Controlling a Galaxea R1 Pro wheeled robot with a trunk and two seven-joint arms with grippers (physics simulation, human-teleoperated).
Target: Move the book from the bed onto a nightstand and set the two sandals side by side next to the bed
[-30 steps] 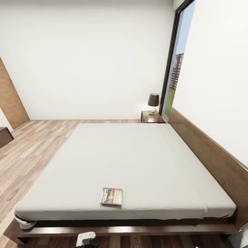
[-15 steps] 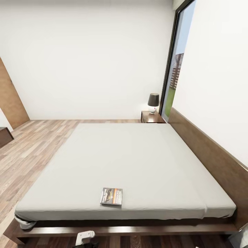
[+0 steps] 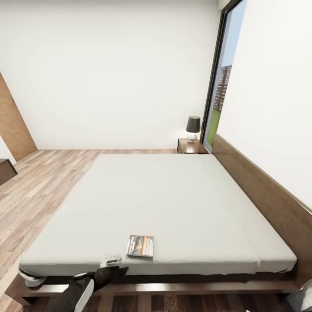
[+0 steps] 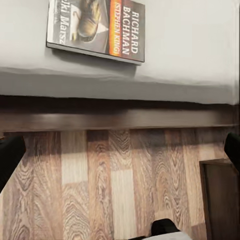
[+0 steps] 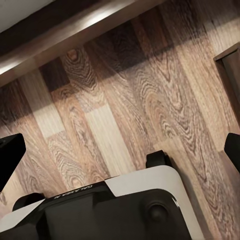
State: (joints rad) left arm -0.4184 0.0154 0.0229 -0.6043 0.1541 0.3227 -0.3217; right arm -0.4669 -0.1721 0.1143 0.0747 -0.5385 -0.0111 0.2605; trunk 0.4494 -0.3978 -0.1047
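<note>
Your left gripper [image 3: 113,261] sits at the bed's [image 3: 173,203] near edge, fingers spread wide, holding nothing. The book [image 3: 140,246] lies flat just beside it (cover up). Right gripper [image 5: 120,150] looks spread too, over bare floor [image 5: 125,105], though only its fingertips show.

the bed [image 3: 173,195] carries a plain pale grey mattress on a dark brown wood platform, with a brown headboard along its right side in the head view. the book [image 3: 140,246] lies flat on the mattress close to the near edge, cover up, well apart from the headboard. the bed stands on the striped wood-plank floor [image 3: 39,190], and the nightstand [image 3: 191,147] at its far corner bears a lamp [image 3: 193,128].
</note>
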